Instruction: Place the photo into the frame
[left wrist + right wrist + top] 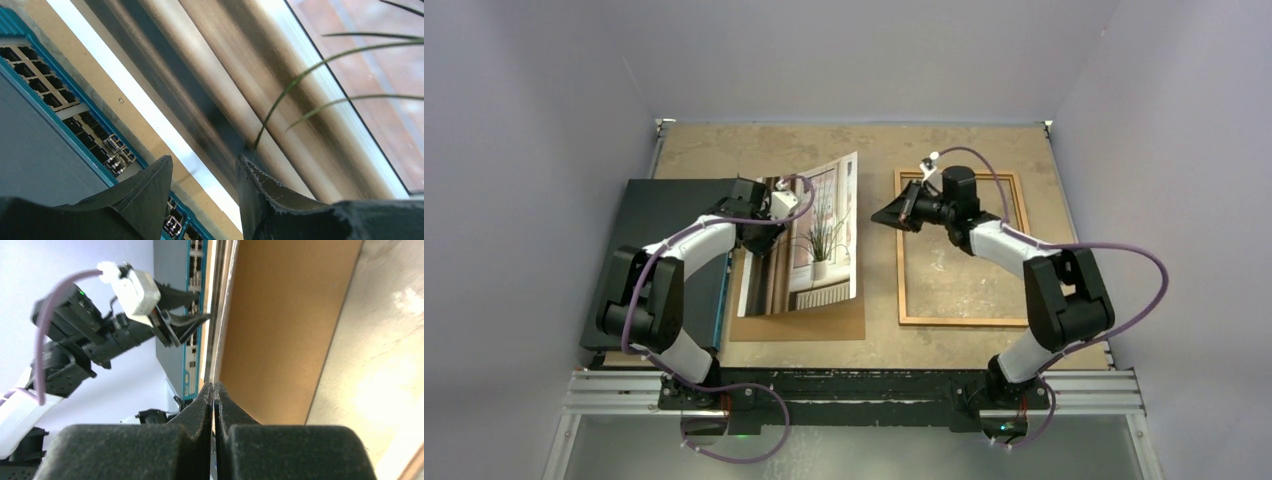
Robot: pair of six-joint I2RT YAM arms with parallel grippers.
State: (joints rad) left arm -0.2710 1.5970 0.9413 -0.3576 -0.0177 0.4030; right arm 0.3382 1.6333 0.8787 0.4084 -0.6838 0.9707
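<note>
The photo [819, 235], a glossy print of a spiky potted plant by a window, is tilted up over the brown backing board [804, 325], its right edge raised. My right gripper [876, 215] is just off that right edge. In the right wrist view the photo [216, 330] runs edge-on beyond the right gripper [214, 386], whose fingers are shut on nothing. My left gripper [769, 225] is at the photo's left edge. In its wrist view the left gripper [204, 159] stands open, the photo [240, 75] and its white border passing across the gap. The frame [954, 321] lies flat on the right under the right arm.
A dark flat box [659, 215] with a blue strip of ports [60, 105] lies at the left, beside the backing board [285, 325]. Grey walls close in the tan table [724, 150] on three sides. The arm bases sit on a rail along the near edge.
</note>
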